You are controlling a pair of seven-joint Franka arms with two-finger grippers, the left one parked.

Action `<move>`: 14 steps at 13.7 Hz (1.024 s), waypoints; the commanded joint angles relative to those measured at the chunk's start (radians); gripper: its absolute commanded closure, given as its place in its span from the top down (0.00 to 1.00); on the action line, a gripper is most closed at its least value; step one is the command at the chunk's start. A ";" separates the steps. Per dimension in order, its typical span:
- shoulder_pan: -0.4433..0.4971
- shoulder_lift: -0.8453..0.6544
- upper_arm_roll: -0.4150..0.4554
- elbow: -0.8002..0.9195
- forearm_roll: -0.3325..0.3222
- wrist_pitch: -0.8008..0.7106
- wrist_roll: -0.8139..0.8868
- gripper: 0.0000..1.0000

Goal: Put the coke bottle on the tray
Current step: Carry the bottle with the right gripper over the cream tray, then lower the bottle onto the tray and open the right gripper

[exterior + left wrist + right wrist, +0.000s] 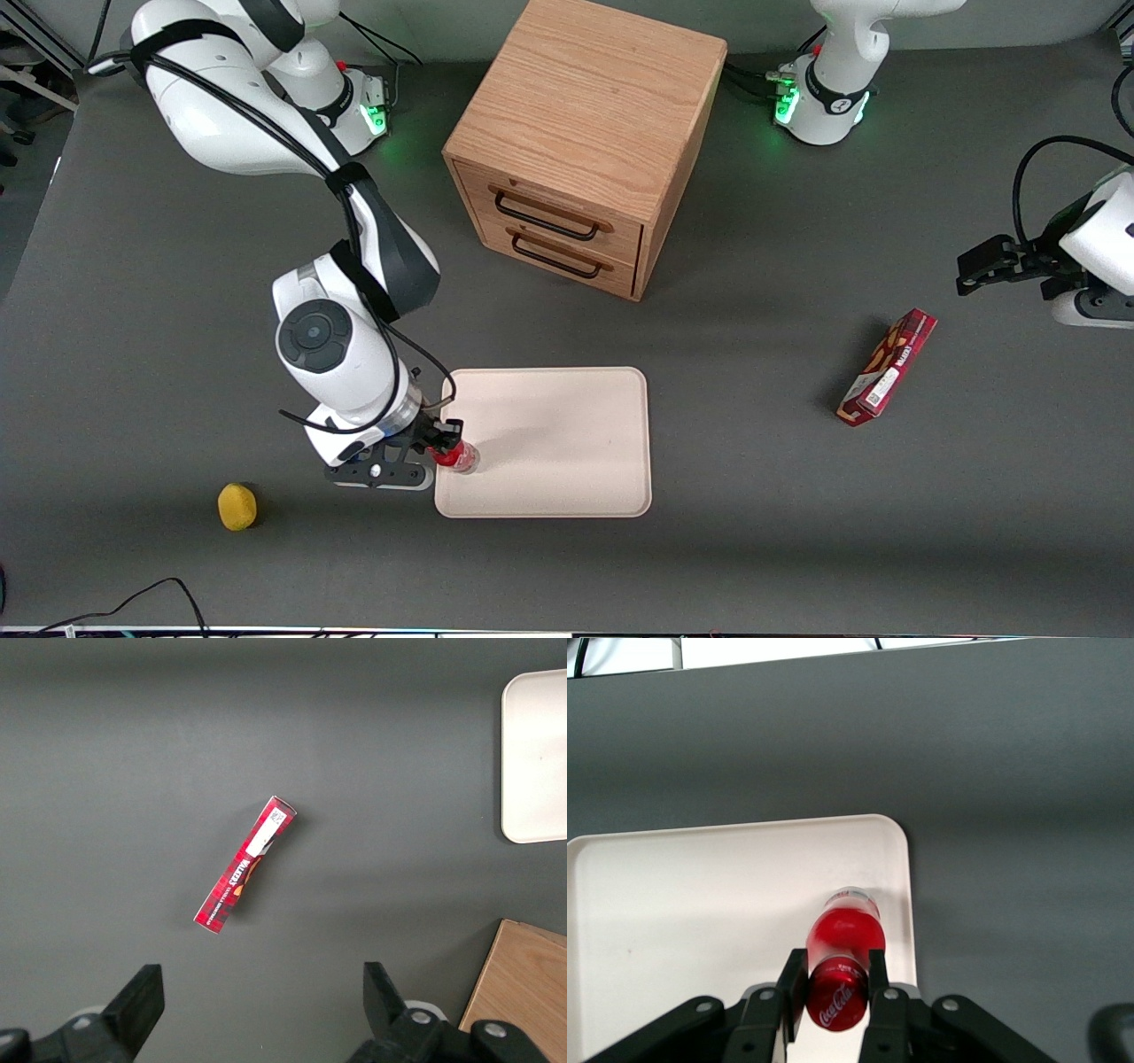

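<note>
The small red coke bottle (458,455) is held upright above the cream tray (567,443), close to the tray edge toward the working arm's end. My right gripper (443,443) is shut on the bottle's red cap. In the right wrist view the two black fingers (794,981) press the cap of the coke bottle (843,948) from both sides, and its clear base hangs above the tray (700,904) near a rounded corner. The tray's edge also shows in the left wrist view (536,753).
A wooden drawer cabinet (580,142) with two drawers stands farther from the front camera than the tray. A long red snack box (888,367) lies toward the parked arm's end; it also shows in the left wrist view (245,865). A yellow lemon (236,507) lies near the working arm.
</note>
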 commanded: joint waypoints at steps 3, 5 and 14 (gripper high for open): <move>0.021 0.042 -0.017 0.051 -0.021 0.003 0.039 0.00; 0.019 0.042 -0.017 0.053 -0.021 0.003 0.039 0.00; 0.007 0.065 -0.017 0.045 -0.019 0.058 0.039 1.00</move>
